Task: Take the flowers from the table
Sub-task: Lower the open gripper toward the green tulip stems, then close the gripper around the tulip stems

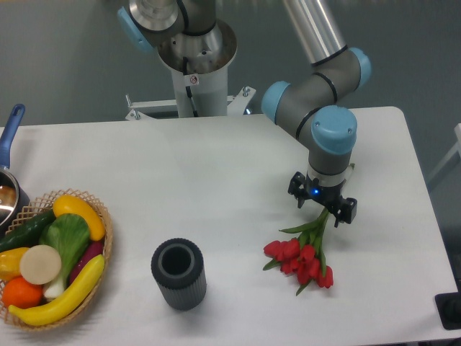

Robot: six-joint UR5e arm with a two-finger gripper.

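Now: jaws poised over the flower stems

Right at the stem end of the flowers [306,256], the jaws [322,209] hang low above the worktop [216,180], pointing straight down from the arm's wrist. Their two dark fingers [347,210] stand apart, one on either side of the thin green stems, and nothing is clamped between them; whether the fingertips touch the worktop cannot be told from this view. A small blue light glows on the body just above the fingers.

The flowers lie flat on the worktop. Their stems run up under the jaws, while the red blooms spread out below and slightly to the camera-left of the jaws, near the front edge. A few narrow green leaves stick out sideways just beneath the fingers.

Well off to the camera-left of the jaws and nearer the front stands a dark ribbed cylinder [178,274], upright with its open top showing. Farther still in that direction, at the worktop's edge, sits a wicker basket [103,216] full of vegetables, with a pot's blue handle [11,130] behind it.
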